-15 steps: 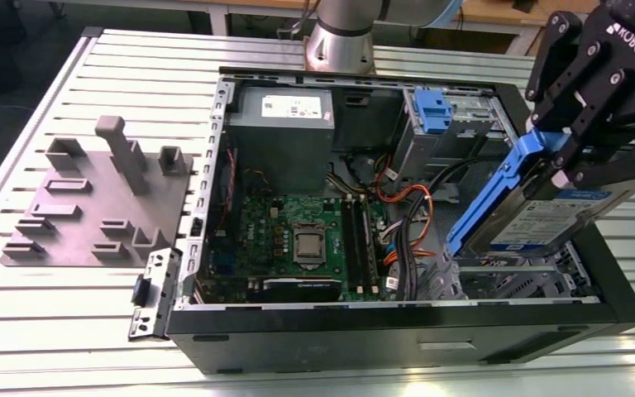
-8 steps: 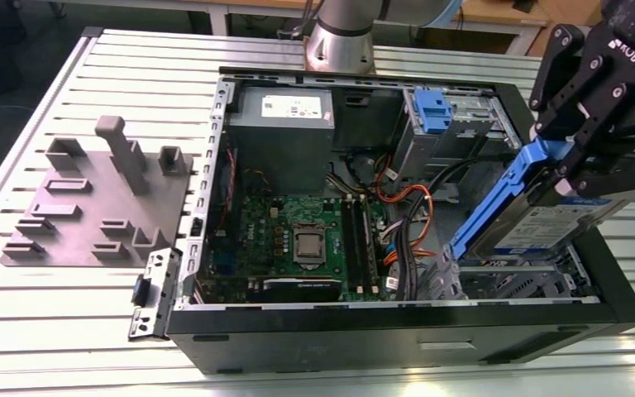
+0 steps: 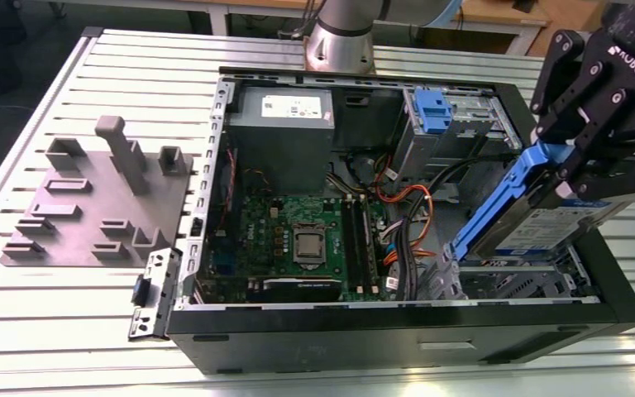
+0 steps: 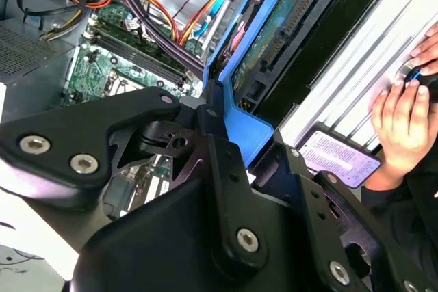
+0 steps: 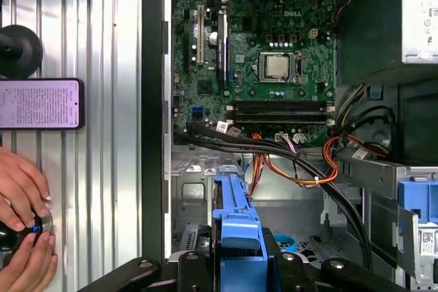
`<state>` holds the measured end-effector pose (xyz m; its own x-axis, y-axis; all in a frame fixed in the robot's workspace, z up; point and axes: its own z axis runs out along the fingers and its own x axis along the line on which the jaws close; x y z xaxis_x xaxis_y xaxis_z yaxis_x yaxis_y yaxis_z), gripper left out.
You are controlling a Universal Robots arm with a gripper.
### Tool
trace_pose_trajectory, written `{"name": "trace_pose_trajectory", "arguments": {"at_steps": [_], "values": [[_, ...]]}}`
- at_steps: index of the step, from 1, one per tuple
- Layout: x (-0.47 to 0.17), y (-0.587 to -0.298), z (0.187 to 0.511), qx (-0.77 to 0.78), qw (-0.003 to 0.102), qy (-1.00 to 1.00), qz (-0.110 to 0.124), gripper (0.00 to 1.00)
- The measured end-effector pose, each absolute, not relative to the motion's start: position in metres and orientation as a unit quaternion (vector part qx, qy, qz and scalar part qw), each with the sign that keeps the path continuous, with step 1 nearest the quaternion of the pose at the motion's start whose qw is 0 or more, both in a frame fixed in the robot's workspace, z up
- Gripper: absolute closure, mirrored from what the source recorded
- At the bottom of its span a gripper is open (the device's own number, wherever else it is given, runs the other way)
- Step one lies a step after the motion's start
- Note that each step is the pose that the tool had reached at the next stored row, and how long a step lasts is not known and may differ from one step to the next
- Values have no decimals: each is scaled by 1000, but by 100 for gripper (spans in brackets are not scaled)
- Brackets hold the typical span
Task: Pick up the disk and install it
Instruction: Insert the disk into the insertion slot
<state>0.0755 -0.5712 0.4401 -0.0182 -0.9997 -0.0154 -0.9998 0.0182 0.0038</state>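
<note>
Hand (image 3: 595, 175) clenched on disk (image 3: 538, 225), gripping its upper end. Pick-up done; install not yet done, by look of it. Disk hangs tilted below hand, lower end near drive cage (image 3: 516, 281) in open computer case (image 3: 406, 335), at exterior view's right; not seated. Case rests on desk (image 3: 42, 322).

Your pincer (image 3: 575, 169) hangs at the exterior view's right, its black fingers (image 4: 222, 169) clamped on the blue-framed edge of the disk (image 3: 532, 223), which it holds slanting; the arm's grey base column (image 3: 340, 37) stands upright behind
</note>
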Motion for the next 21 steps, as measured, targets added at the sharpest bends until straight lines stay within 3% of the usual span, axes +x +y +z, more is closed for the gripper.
{"name": "trace_pose_trajectory", "arguments": {"at_steps": [21], "values": [[76, -571, 428, -701, 4, 713, 7, 63]]}}
